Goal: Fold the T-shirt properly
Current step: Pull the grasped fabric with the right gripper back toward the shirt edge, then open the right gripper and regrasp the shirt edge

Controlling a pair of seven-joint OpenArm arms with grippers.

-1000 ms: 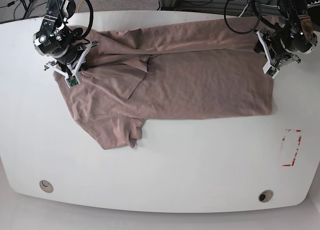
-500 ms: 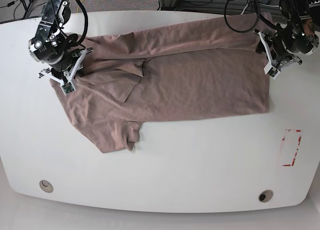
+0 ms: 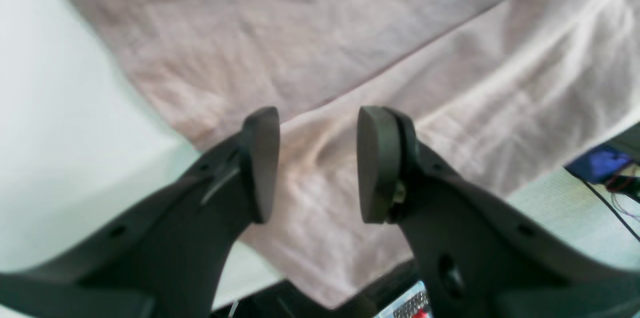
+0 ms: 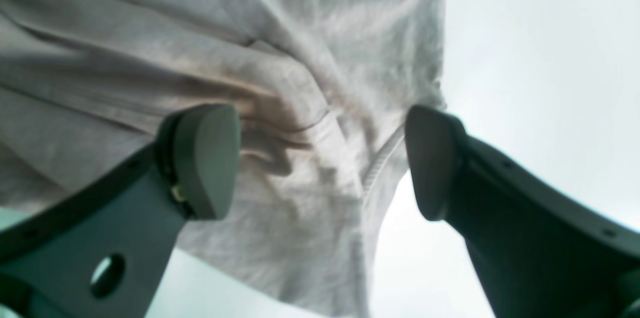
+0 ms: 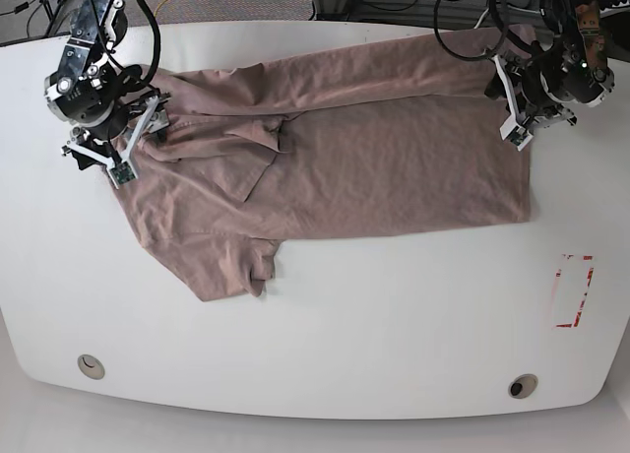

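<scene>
Lying under both parted, empty claws, left claw [image 3: 317,163] and right claw [image 4: 320,160], T-shirt [image 5: 335,158] spreads flat.

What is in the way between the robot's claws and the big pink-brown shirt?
Nothing visible. The wrinkled pink-brown cotton T-shirt lies right under the open right claw and the open left claw, with no other thing between.

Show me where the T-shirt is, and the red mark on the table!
T-shirt [image 5: 394,167], base view, on the flat middle of the body.
Red mark [image 5: 574,291], base view, on its red outline near the table's right edge.
Table [image 5: 374,325], base view, on the bare white top below the shirt.
</scene>
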